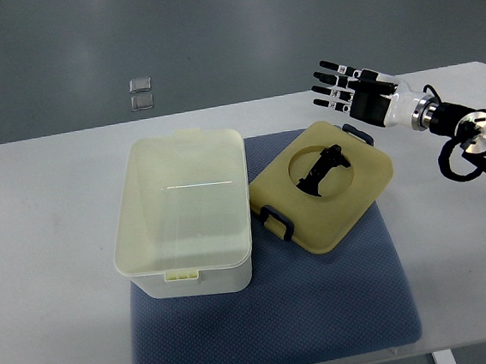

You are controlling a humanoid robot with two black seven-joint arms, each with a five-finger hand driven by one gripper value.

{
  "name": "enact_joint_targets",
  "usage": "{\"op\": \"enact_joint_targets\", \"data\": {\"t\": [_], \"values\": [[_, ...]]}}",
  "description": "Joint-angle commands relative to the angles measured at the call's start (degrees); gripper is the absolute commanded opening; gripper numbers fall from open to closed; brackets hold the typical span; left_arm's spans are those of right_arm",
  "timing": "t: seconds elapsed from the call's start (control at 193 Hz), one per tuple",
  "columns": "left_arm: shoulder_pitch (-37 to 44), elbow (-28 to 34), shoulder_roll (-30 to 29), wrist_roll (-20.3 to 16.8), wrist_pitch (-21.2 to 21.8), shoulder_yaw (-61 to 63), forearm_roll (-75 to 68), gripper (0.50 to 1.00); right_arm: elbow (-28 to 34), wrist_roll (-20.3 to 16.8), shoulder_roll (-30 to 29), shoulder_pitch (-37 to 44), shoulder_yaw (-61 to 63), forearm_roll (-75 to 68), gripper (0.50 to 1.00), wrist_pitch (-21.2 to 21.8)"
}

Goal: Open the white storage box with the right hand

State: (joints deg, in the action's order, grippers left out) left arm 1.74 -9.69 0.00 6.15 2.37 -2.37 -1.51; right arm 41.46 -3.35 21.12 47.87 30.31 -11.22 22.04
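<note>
Left arm out of frame; the table's near left corner is cut off. White storage box sits on the mat's left part, long axis running near-to-far, its yellowish lid lying flat just right of it, tilted diagonally. Right hand hovers beyond the lid's far corner, fingers spread wide, empty.

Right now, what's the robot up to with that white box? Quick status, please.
Right hand open, holding nothing, hovering beyond the lid. White storage box open; lid lies beside it on the blue mat. Left arm not visible. Nothing in the way.
</note>
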Motion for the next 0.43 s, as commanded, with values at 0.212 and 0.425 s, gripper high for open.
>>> {"op": "enact_joint_targets", "data": {"t": [0.212,0.425], "values": [[0.0,0.0,0.0,0.0,0.0,0.0,0.0,1.000,-0.1,3.8,-0.6,-0.8,0.4,-0.6,0.938,0.4],[0.0,0.0,0.0,0.0,0.0,0.0,0.0,1.000,-0.1,4.6,-0.5,-0.8,0.5,-0.6,0.938,0.6]]}}
